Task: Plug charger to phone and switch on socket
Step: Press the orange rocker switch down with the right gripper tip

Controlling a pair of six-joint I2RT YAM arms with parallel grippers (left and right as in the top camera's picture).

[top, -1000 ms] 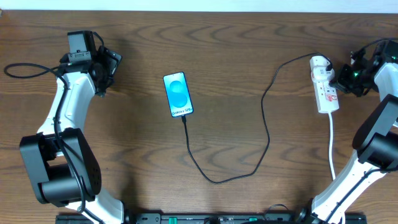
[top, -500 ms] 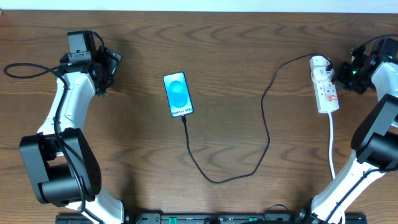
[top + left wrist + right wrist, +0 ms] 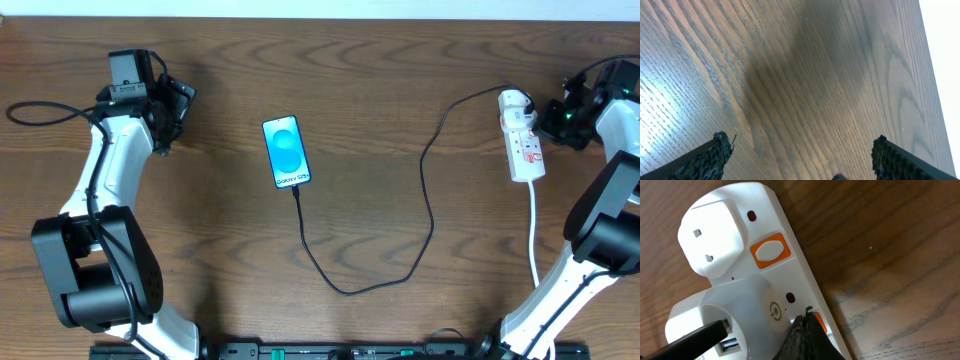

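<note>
The charger looks already joined to the phone. Its black lead meets the phone's lower edge, loops across the worktop and runs up to the socket at the far right. There it enters a white adapter seated in the strip. The plugging step therefore appears done, and what is left is the switch.

The right claw, its fingers pressed together and holding nothing, has its tip on the orange switch just beside that adapter. I cannot tell whether that switch is flipped. A second orange switch further along the strip is clear of the claw.

The left claw, its jaws wide apart and empty, hovers over bare wood at the far left, well apart from the phone and lead.
</note>
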